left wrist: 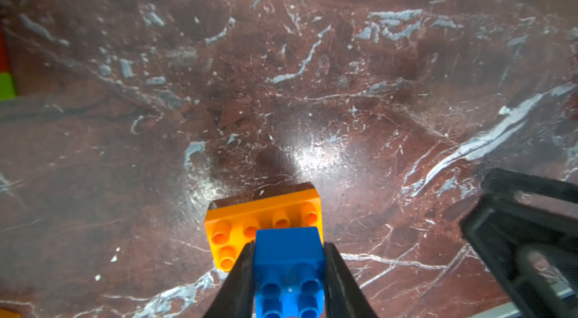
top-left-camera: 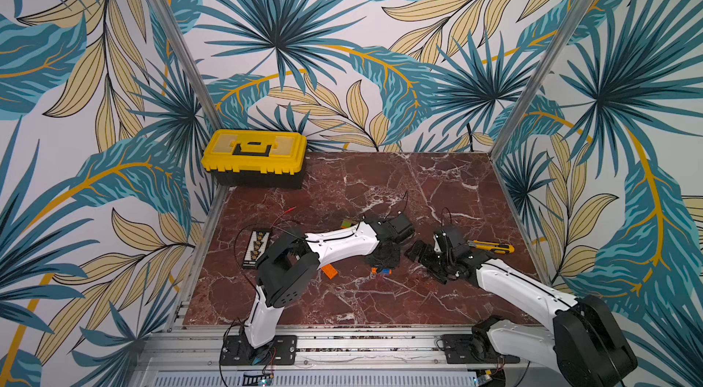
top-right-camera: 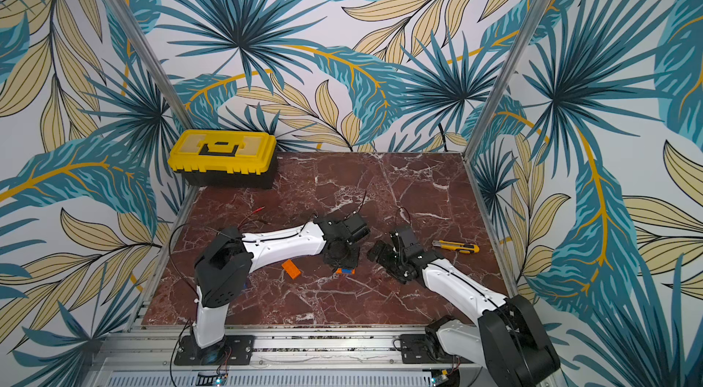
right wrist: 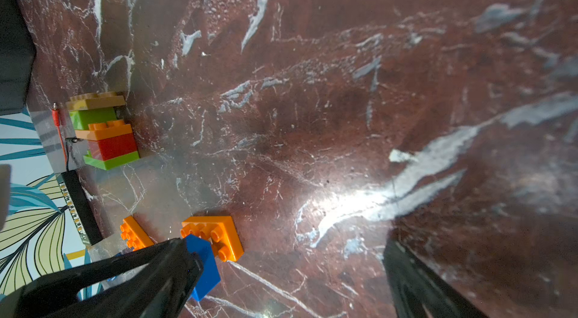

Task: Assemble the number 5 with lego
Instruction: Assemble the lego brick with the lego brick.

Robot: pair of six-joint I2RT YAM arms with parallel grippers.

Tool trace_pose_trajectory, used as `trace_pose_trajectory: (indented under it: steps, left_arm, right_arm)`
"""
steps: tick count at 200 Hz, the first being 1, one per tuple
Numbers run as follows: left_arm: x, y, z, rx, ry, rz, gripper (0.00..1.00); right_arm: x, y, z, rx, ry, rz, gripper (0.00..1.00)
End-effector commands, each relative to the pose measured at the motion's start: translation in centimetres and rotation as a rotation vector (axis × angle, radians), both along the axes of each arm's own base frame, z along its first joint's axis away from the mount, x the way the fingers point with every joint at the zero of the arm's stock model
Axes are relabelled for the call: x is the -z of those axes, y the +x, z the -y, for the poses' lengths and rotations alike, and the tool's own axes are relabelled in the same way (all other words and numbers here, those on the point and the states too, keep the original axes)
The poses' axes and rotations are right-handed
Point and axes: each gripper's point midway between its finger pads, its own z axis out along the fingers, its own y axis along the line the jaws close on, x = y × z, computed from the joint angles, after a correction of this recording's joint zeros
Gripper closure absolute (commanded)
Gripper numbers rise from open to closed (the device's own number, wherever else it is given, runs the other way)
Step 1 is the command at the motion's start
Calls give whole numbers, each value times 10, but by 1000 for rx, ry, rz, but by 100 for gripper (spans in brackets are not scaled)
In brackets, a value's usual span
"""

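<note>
My left gripper (left wrist: pixel 288 246) points down at the table's middle (top-left-camera: pixel 382 263), shut on a blue lego brick (left wrist: pixel 287 263). The blue brick sits on top of an orange brick (left wrist: pixel 262 219), and the pair shows in both top views (top-left-camera: pixel 381 271) (top-right-camera: pixel 345 271). My right gripper (right wrist: pixel 287 269) hovers open just right of them (top-left-camera: pixel 418 257), empty, one finger (right wrist: pixel 140 269) overlapping the blue brick (right wrist: pixel 205 266). A joined green, orange, red and tan cluster (right wrist: pixel 103 135), part of the number 5, stands further back, mostly hidden behind the left arm (top-left-camera: pixel 347 224). A loose orange brick (top-left-camera: pixel 329 271) lies left of the pair.
A yellow toolbox (top-left-camera: pixel 254 158) stands at the back left corner. A yellow utility knife (top-left-camera: pixel 490 247) lies right of my right gripper. A black strip with yellow marks (top-left-camera: pixel 260 248) and a red-tipped wire (top-left-camera: pixel 285 212) lie by the left edge.
</note>
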Motion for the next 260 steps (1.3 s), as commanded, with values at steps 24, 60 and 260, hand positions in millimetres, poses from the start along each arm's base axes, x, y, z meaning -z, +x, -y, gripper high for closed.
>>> trace_pose_trajectory:
  steps: [24,60,260]
  left_arm:
    - [-10,9,7,-43,13,37,74]
    - [-1,7,11,-54,21,10,74]
    - [40,-6,-9,-36,167,-36,75]
  right_arm:
    - [10,-7,2,14,0,-39,1]
    - [12,-8,4,14,-9,-47,1]
    - [13,-9,7,21,-24,-49,1]
